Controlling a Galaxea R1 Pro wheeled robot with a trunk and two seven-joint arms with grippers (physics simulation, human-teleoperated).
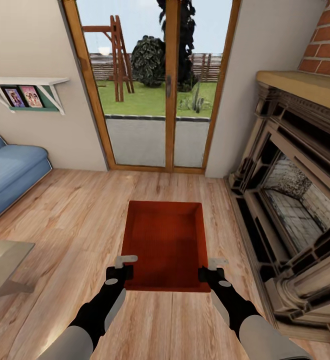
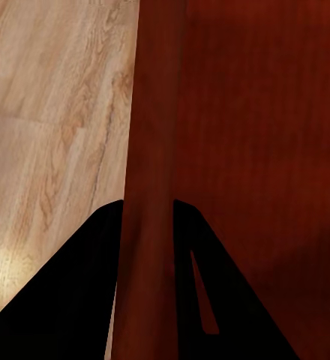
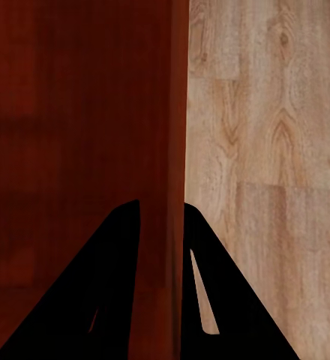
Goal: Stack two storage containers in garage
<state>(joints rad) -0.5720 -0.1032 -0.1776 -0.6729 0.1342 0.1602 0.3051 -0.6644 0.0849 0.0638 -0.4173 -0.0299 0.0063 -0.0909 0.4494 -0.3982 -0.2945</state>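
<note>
Your left gripper (image 1: 121, 272) pinches the left wall of the storage container (image 1: 167, 245), which sits in the middle of the living room between the blue sofa (image 1: 7, 170) and the fireplace (image 1: 290, 200). Your right gripper (image 1: 209, 274) pinches its right wall. You grab only thin walls near the close corners, so the far end could tip down or slip out if you turn fast. The fireplace is near and could bump it. You cannot tell if it is off the wood floor (image 1: 70, 220).
</note>
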